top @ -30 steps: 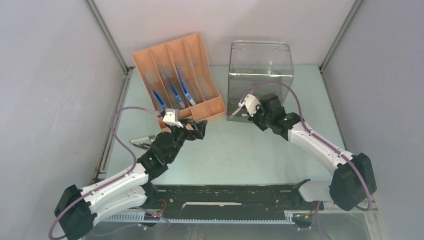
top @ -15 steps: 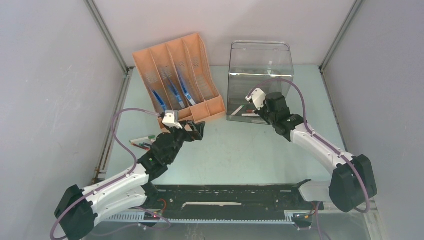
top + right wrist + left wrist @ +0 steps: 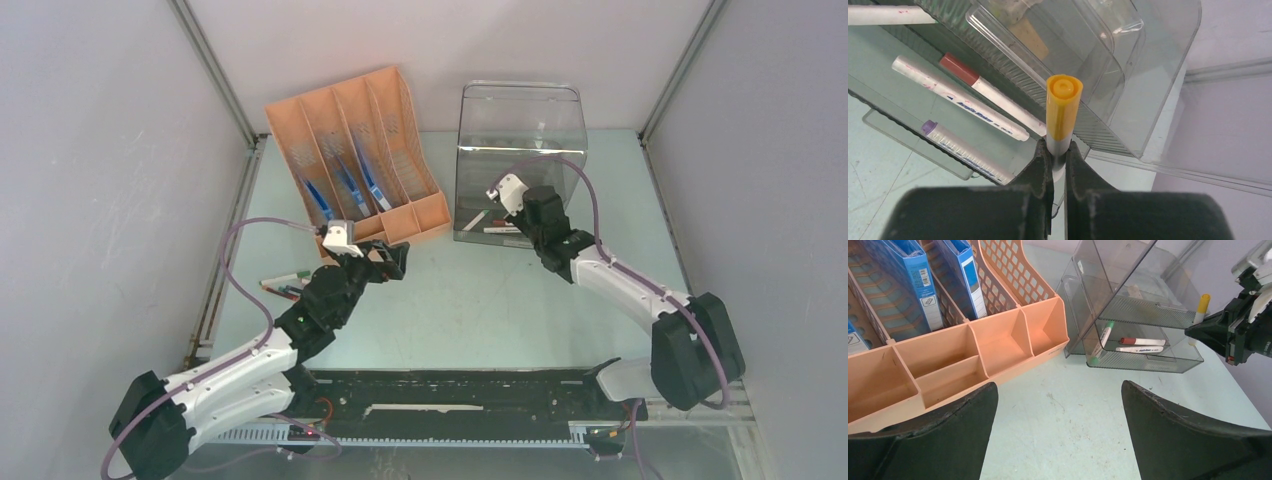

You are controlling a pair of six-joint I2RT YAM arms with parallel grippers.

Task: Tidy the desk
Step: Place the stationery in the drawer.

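right gripper point(image 3: 1058, 150) pinching yellow-capped marker point(image 3: 1063, 107), long axis up frame; clear tray point(image 3: 1148, 75) just beyond cap, upper centre. left gripper point(image 3: 1058, 387) spread, empty, farther off.

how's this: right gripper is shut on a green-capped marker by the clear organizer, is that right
Only the cap colour is wrong: it is yellow. The right gripper is shut on a yellow-capped marker by the clear organizer, as the right wrist view shows.

The right fingers point(image 3: 1042, 172), pinching a yellow-capped marker point(image 3: 1064, 105), are at the clear organizer's point(image 3: 520, 120) front edge.
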